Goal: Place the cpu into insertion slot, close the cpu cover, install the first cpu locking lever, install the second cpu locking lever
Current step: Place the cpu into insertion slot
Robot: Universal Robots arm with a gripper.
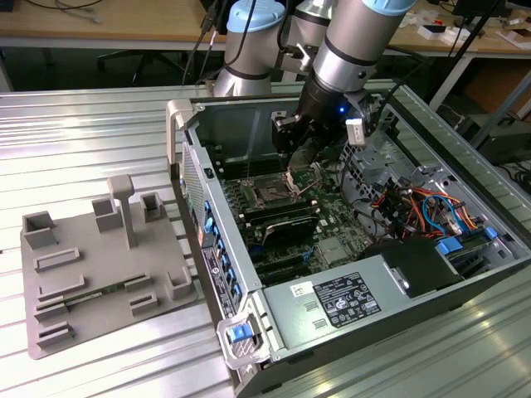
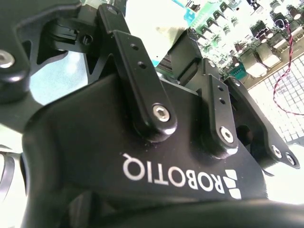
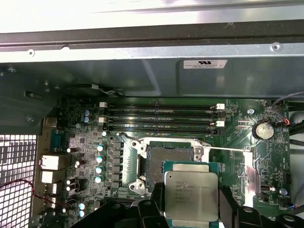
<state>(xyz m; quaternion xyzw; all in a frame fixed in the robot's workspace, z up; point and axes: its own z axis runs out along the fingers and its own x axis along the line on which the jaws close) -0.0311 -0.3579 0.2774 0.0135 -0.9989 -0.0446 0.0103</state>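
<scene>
Near the open insertion slot (image 3: 169,163), the tool (image 1: 297,166) grips the cpu (image 3: 191,194)

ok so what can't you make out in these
- First wrist view: the silver-grey square cpu covers part of the dark square insertion slot, and the cpu itself runs off the picture's edge.
- Exterior view: the black gripper hides the stretch of board directly beneath it.
- Second wrist view: the gripper's own body blocks most of the green circuit board.
</scene>
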